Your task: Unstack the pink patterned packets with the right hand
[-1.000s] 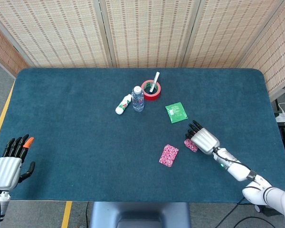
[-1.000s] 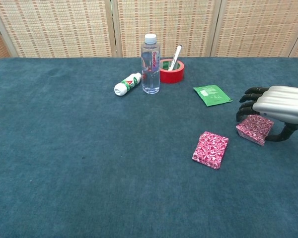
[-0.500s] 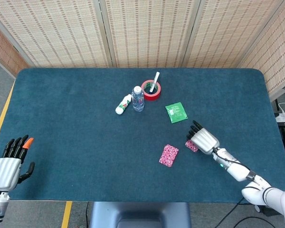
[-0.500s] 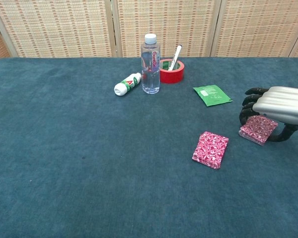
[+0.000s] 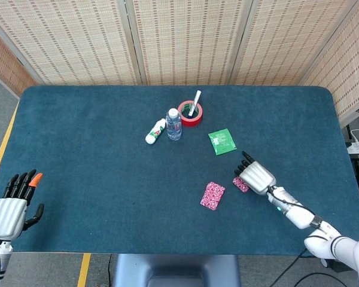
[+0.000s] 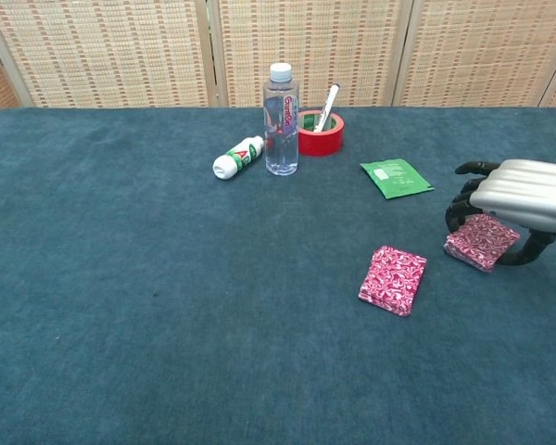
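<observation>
One pink packet [image 6: 393, 280] is lying flat on the blue table [image 5: 96, 149], near the front and right of centre. The second packet [image 6: 482, 241] is sitting a little to its right, apart from it, under the right hand [image 6: 524, 193]. The two are no longer stacked, but the hand is still closing on this second packet; what remains is judged to be gripping it firmly and lifting it.

The right hand is hovering palm-down over the second packet, dark fingers [image 6: 465, 199] curling down at its far edge and the thumb reaching under at the near side. Whether it is actually pinching the packet or only cupping over it, I cannot tell; the packet's near edge seems to be resting on the cloth.

To finish well, the hand should be closing its fingers on the packet before lifting, then rising straight up, so the packet is not dragged along or flipped toward the first one. Keeping the gap between the packets is the point.

Further out, a green sachet [image 6: 396, 177] is lying just beyond the hand. A water bottle [image 6: 280, 119], a red tape roll [image 6: 319, 136] with a marker [image 6: 330, 103] in it, and a small white bottle [image 6: 238, 158] on its side are grouped at the table's middle back.

The left hand [image 5: 12, 206] is idling at the front left edge, fingers apart, holding nothing.
</observation>
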